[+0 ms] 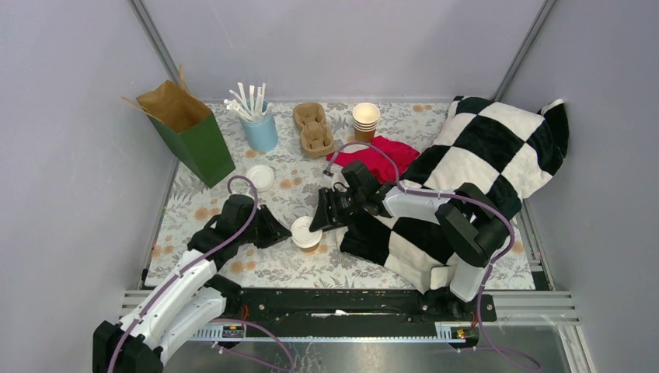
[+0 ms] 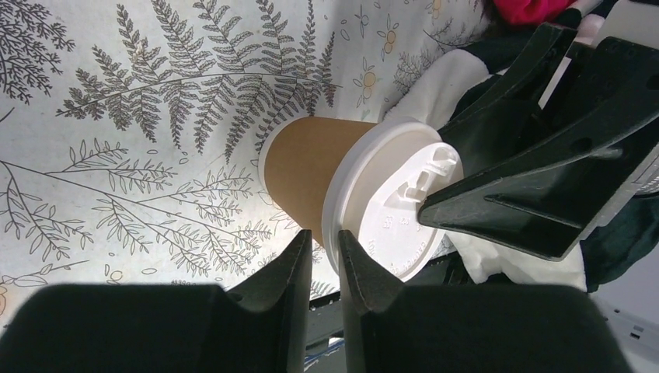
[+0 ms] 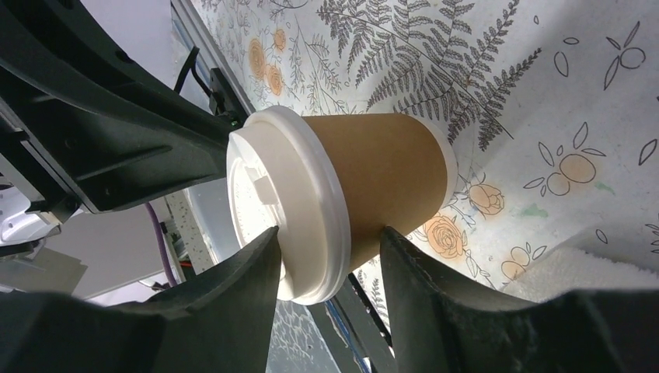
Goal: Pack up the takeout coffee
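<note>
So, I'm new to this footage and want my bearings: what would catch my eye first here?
A small brown kraft paper cup with a round white plastic lid stands front and centre, with the left gripper and right gripper at it from either side. On the right sprawls a big black-and-white checked cushion; a green paper bag stands open at the back left.

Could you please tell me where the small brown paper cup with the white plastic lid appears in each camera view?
Top external: the small brown paper cup with white plastic lid stands low, left of centre.
Left wrist: the cup fills the centre, lid pointing right.
Right wrist: the cup fills the centre, lid pointing left.
Shared landmark: the fern-and-flower printed tablecloth beneath it.
</note>
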You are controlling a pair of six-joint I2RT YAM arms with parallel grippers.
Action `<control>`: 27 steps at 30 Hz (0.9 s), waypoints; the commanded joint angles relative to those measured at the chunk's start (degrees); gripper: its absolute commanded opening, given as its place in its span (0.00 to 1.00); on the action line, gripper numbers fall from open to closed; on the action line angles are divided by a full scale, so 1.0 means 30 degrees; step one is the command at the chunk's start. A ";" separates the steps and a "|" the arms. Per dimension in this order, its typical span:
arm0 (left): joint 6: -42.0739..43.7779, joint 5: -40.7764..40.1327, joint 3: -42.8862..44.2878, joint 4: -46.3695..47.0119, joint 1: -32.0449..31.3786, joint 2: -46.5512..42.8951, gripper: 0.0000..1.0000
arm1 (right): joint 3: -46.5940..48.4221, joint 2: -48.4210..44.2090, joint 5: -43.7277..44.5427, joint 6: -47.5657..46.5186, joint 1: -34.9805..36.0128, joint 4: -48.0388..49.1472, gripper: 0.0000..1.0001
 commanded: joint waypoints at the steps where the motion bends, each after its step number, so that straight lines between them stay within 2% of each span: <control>1: -0.0727 -0.1198 -0.0439 -0.0244 -0.0887 0.0483 0.22 | -0.0977 0.0086 -0.0309 0.0986 0.0174 0.2292 0.55; 4: -0.0719 -0.1511 -0.0308 -0.0281 -0.1012 0.0386 0.23 | -0.0929 0.0120 -0.0177 0.0714 0.0148 0.2017 0.58; 11: 0.0539 -0.1738 0.2422 -0.1234 -0.1013 0.0211 0.42 | 0.0643 -0.1269 0.0024 -0.0498 0.0148 -0.0499 0.71; 19: 0.1461 -0.2700 0.4145 -0.2503 -0.1009 0.0320 0.51 | 0.0007 -0.3154 0.0055 -0.0394 -0.0556 -0.1076 0.84; 22: 0.1574 -0.2614 0.4067 -0.2352 -0.0999 0.0300 0.56 | -0.0286 -0.3606 0.0025 -0.0723 -0.0761 -0.1710 0.84; 27: 0.1554 -0.0376 0.3126 -0.0369 -0.1004 0.0942 0.52 | -0.1944 -0.3908 -0.0618 -0.0416 -0.1271 -0.0816 0.66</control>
